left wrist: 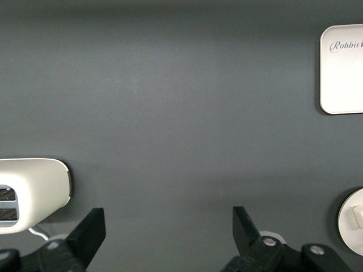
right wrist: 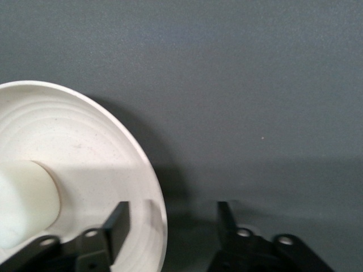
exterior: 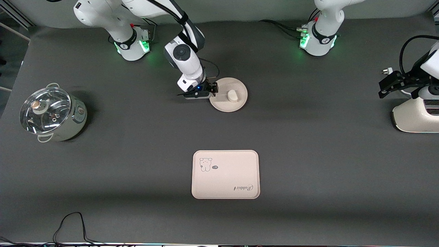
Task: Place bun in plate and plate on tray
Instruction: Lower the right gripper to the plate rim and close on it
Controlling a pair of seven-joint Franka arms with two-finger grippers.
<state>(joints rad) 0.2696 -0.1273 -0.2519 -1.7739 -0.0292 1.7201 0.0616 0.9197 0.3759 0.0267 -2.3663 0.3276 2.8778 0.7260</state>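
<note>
Right now your right claw (exterior: 213, 90) sits at the plate (exterior: 240, 103), fingers apart, straddling the rim: one finger (right wrist: 118, 225) inside the plate, the other outside, nothing clamped. The bun (exterior: 233, 95) lies on the plate, which rests mid-counter toward the edge where the bases stand. The tray (exterior: 225, 174) lies bare, well apart, nearer the front edge. Your left claw (exterior: 391, 84) waits wide open and empty over the toaster (exterior: 413, 116) at the left arm's end of the counter (exterior: 308, 154).
</note>
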